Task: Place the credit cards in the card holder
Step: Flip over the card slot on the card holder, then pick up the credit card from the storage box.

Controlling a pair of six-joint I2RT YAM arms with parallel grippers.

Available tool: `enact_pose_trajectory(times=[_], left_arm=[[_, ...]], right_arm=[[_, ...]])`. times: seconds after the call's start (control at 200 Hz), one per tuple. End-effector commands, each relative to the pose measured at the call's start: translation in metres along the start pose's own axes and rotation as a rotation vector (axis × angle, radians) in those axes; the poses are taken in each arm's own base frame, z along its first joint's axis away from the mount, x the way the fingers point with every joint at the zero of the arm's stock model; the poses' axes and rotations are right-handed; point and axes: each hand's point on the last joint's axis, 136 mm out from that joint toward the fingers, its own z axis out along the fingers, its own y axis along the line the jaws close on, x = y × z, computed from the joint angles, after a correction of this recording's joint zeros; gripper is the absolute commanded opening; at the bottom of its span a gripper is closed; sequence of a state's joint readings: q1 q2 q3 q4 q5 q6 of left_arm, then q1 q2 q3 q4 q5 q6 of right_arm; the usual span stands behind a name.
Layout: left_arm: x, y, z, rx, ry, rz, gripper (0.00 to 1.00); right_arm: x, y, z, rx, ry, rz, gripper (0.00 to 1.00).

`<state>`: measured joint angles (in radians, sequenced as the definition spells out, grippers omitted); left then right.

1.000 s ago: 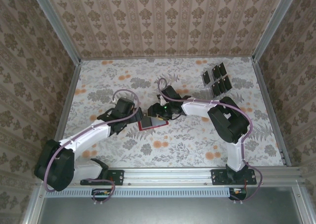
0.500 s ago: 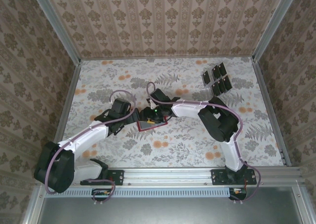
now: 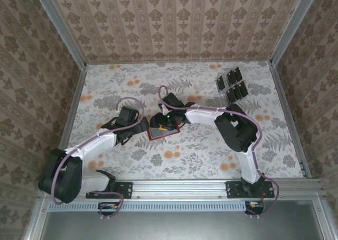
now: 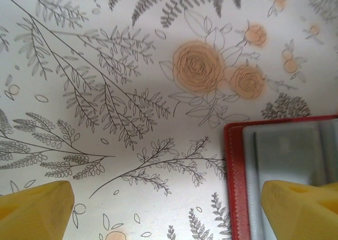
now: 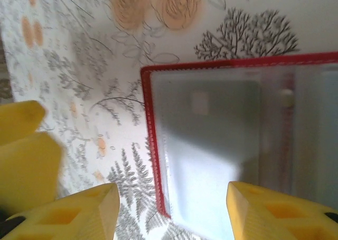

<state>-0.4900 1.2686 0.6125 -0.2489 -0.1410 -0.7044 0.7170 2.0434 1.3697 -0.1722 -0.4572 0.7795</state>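
Straddling open card holder (image 5: pixel 211 134): R claw (image 5: pixel 171 211), L claw (image 4: pixel 169 205), both spread; credit cards (image 3: pixel 231 85) far-right, nearer R claw.

Card holder (image 5: pixel 149 145): the red border is noted as matt, finely textured and leather-like. The grey-blue inside is seen to be smooth and glossy, with bright reflections. Bench (image 4: pixel 105 65): covered by a smooth, matt sheet printed with flowers. Fingers (image 5: pixel 63 219) of the right hand (image 5: pixel 169 200) and left hand (image 4: pixel 166 205): matt yellow plastic. Rail (image 3: pixel 185 188): pale brushed metal.
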Motion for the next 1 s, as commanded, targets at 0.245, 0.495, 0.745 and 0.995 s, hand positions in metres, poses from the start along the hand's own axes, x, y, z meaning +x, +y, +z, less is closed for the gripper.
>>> enact_pose_trajectory(times=[0.245,0.495,0.745,0.995], left_arm=[[0.007,-0.019,0.024,0.061,0.075,0.014,1.00],[-0.001,-0.039,0.040,0.102,0.100,0.033,1.00],[-0.014,-0.055,0.051,0.119,0.102,0.042,1.00],[-0.021,-0.069,0.061,0.141,0.117,0.040,1.00]], right_arm=[[-0.090,-0.056,-0.158,0.249,-0.299,-0.067,0.57],[-0.142,-0.157,-0.237,0.626,-0.418,-0.032,0.53],[-0.183,-0.216,-0.266,0.869,-0.438,-0.024,0.46],[-0.211,-0.249,-0.270,0.993,-0.430,-0.031,0.42]])
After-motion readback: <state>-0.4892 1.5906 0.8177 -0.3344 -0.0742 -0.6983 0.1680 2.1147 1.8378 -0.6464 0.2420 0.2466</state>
